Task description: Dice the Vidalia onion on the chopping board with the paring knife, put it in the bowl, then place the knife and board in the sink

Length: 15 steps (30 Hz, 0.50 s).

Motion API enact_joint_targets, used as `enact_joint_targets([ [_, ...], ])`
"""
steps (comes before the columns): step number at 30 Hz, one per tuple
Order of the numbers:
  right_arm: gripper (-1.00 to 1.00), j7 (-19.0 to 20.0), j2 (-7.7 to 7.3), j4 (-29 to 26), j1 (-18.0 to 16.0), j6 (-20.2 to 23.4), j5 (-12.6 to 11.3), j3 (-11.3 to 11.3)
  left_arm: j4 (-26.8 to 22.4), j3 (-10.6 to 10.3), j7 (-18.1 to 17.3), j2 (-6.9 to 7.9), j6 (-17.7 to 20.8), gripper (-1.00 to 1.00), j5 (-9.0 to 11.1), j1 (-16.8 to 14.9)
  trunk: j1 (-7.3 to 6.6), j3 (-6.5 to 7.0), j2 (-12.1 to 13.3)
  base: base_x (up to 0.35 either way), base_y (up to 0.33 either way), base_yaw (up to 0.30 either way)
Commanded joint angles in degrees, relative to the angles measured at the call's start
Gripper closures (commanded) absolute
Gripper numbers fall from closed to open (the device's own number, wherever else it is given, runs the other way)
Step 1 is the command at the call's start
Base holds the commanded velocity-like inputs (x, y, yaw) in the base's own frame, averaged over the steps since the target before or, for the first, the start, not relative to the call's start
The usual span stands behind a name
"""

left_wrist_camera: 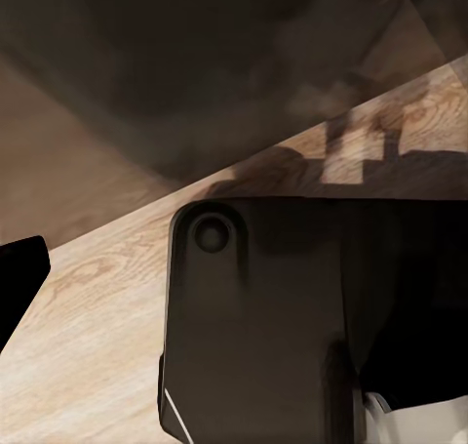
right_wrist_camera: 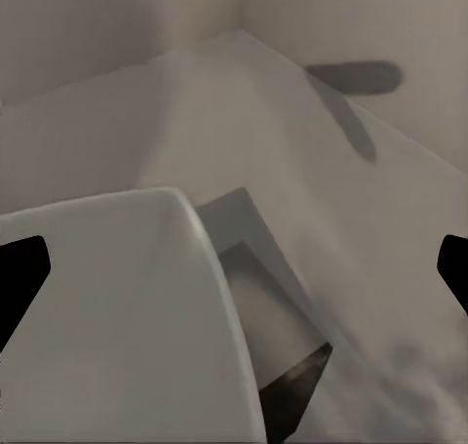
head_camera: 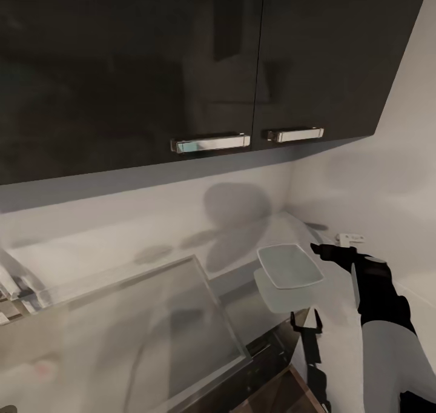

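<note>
right claw (head_camera: 327,251): raised over the table (head_camera: 242,243) just beside the white bowl (head_camera: 289,266), fingers spread wide, empty | left claw: state cannot tell | bowl: on table near corner, right of the sink (head_camera: 151,334) | 2 dark wall cabinets (head_camera: 181,56) above

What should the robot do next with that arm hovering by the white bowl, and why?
Probably lower the right gripper toward the bowl. The right wrist view shows the bowl's rim just beneath its spread fingers, so it hangs close over the bowl on the countertop. The gripper carries nothing.
</note>
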Motion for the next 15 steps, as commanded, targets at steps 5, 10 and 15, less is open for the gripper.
enact_joint_targets([
  [5, -1.00, 2.1, -0.36, 0.0, -0.1, 0.5, 0.6, -0.1, -0.1, 0.0, 0.0, 0.00, -0.1, -1.00, 0.1, 0.0, 0.04, -0.12, -0.1, 0.000, 0.000, 0.000],
  [10, -1.00, 2.8, -0.51, 0.2, 0.0, 0.6, 0.7, -0.1, -0.1, 0.0, 0.0, 0.00, -0.1, -1.00, 0.1, 0.0, 0.04, -0.12, -0.1, 0.000, 0.000, 0.000],
  [15, -1.00, 2.8, -0.55, 0.2, 0.0, 0.7, 0.7, -0.1, 0.2, 0.0, 0.0, -0.08, -0.1, -1.00, 0.0, 0.0, 0.04, -0.12, -0.1, 0.000, 0.000, 0.000],
])
